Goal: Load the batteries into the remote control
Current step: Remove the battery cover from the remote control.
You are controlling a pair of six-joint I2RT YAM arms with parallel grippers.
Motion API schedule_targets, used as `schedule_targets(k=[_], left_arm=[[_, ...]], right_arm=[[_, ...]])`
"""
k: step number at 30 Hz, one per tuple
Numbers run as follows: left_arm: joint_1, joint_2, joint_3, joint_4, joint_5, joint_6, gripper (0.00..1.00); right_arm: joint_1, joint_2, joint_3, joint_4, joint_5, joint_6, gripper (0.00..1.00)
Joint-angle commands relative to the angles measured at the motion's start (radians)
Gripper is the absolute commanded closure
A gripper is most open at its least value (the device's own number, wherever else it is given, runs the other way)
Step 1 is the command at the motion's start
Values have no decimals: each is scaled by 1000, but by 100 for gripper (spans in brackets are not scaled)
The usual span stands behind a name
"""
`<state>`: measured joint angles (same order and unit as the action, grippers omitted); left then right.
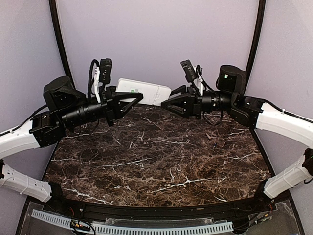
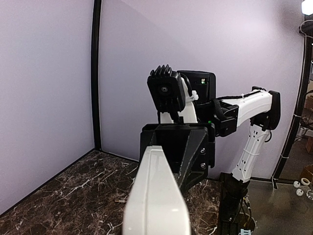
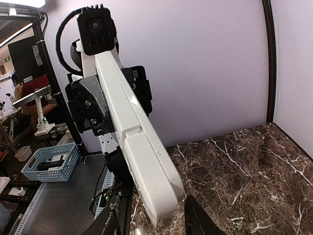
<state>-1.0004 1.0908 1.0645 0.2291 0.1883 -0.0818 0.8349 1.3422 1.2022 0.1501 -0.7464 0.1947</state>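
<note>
The remote control point(image 1: 144, 90) is a slim white bar held in the air over the front part of the table. My left gripper point(image 1: 134, 102) is shut on one end of it. In the left wrist view the remote point(image 2: 156, 196) points away from the camera toward the right gripper's black body. In the right wrist view its back point(image 3: 132, 127) shows, with the battery cover point(image 3: 149, 166) closed. My right gripper point(image 3: 152, 221) is open, one finger on each side of the remote's free end, apart from it; it also shows in the top view point(image 1: 166, 100). No batteries are in view.
The dark marble table point(image 1: 161, 156) lies below both grippers. Nothing lies on it. A blue basket point(image 3: 49, 164) stands off the table on the left. Purple walls close the back and sides.
</note>
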Motion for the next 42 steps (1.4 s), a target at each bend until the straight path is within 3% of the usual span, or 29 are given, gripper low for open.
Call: schedule_targets(k=[1,20,24,34,39,42], left_arm=[[0,-25,-7,5,-25,25,100],[0,-16,-19,-33,-58,56,100],[-1,-18,-24,-37,-68,60,100],[0,-5,-35,-23,-59,42,100],[0,1,-34,-18,-63,39,100],[-1,2,-34,-15,-66,41,100]], right_arm=[[-8,4,17,-20,22,34,59],[-10,0,33,-22,-39,33,93],[-12,1,34,-25,-55,31,93],[-16,20,43,-14,7,48,81],[-16,46,43,-6,4,75,99],[-16,57,54,-10,-36,82,100]])
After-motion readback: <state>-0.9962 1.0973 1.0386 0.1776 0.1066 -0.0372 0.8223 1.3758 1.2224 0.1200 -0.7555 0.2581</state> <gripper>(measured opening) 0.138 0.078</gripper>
